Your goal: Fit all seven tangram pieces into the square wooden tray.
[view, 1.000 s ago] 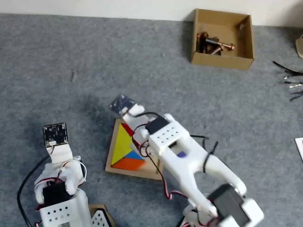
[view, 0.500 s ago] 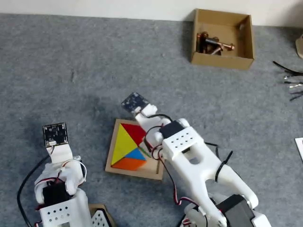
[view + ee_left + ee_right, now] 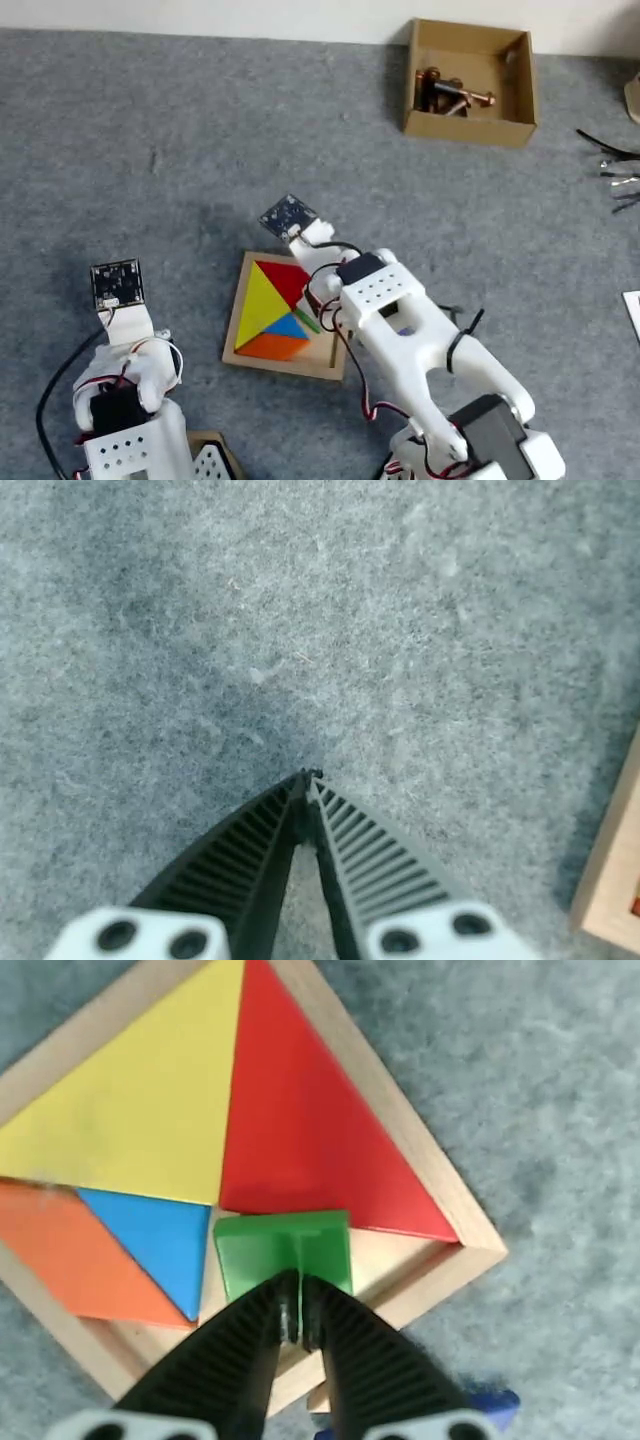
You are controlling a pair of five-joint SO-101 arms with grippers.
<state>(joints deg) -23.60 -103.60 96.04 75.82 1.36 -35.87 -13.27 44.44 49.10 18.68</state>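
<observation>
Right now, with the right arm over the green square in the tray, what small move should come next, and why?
Probably a slight twist of the green square so its edge lines up with the red triangle. The right gripper has its jaws shut at the square, which sits slightly askew to that edge.

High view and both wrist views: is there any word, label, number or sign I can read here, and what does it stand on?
No text can be read.
The tangram pieces and the wooden tray are plain, with no print.
The cardboard box shows no lettering.
The circuit board on the left arm's wrist has marks too small to read.
</observation>
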